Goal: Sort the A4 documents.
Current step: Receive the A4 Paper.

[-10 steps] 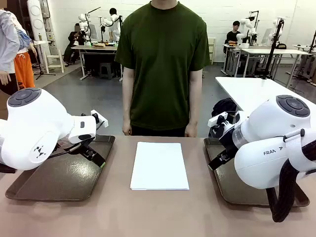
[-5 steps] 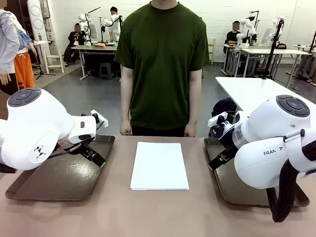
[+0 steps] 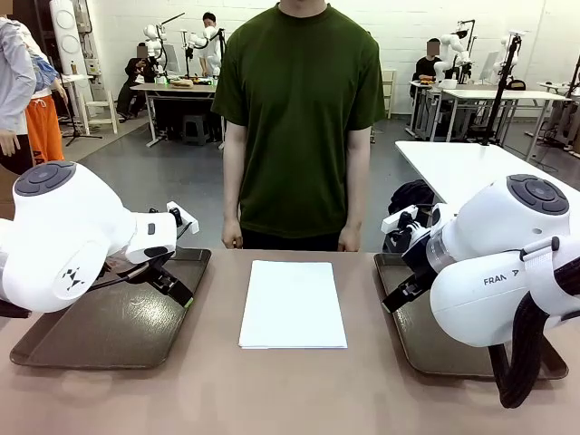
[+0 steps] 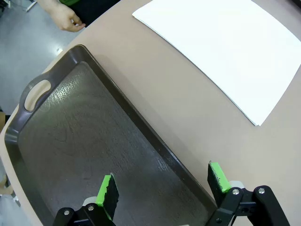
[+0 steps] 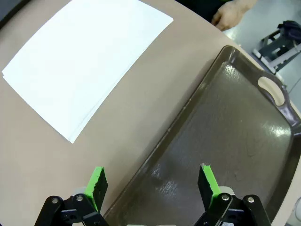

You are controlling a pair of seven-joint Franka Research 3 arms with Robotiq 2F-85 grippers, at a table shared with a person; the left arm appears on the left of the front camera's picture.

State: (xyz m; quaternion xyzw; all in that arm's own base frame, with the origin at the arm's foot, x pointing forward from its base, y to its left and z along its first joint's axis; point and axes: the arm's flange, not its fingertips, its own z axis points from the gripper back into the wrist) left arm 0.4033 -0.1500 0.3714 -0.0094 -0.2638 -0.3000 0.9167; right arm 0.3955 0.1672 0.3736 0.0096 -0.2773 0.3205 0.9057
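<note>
A neat stack of white A4 documents [image 3: 292, 304] lies in the middle of the table between two dark brown trays. My left gripper [image 3: 174, 284] hovers open over the inner edge of the left tray [image 3: 91, 337], with nothing between its green pads. In the left wrist view the left gripper [image 4: 162, 181] spans that tray's rim [image 4: 141, 123], and the documents [image 4: 225, 52] lie beyond it. My right gripper [image 3: 401, 294] hangs open above the right tray [image 3: 426, 355]. Seen from the right wrist, the right gripper [image 5: 152, 176] straddles the tray edge [image 5: 188, 117], with the documents [image 5: 84, 61] to the side.
A person in a dark green shirt stands at the far edge, hands [image 3: 233, 241] resting by the table rim. Bare tabletop [image 3: 290, 390] lies in front of the stack. One hand [image 4: 66, 19] appears near the left tray's handle, another hand [image 5: 233, 14] near the right tray.
</note>
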